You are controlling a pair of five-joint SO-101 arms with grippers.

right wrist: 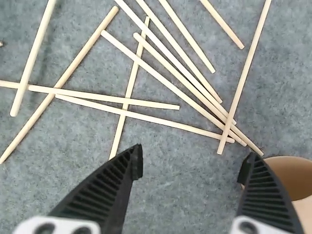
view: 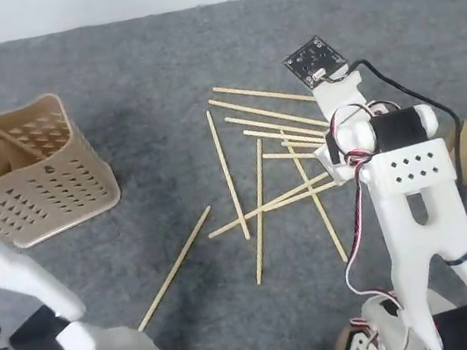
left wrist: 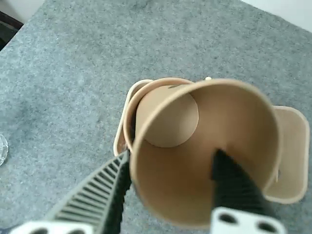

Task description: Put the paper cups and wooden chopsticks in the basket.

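Our left gripper (left wrist: pixel 170 161) is releasing a paper cup (left wrist: pixel 195 122), mouth toward us, over the basket (view: pixel 57 181) at the far left. Our right gripper (right wrist: pixel 192 158), jaws apart, hangs above the scattered chopsticks (view: pixel 259 184) just beyond it.

You have soft, even light over the grey counter (view: pixel 154 63), which looks matte all around the basket (view: pixel 48 182). The basket throws a faint, narrow shadow along its base on the side facing the chopsticks (view: pixel 226 167). Those sticks lay thin, pale shadows. Above the basket, the paper cup (left wrist: pixel 195 161) darkens along its inner wall.
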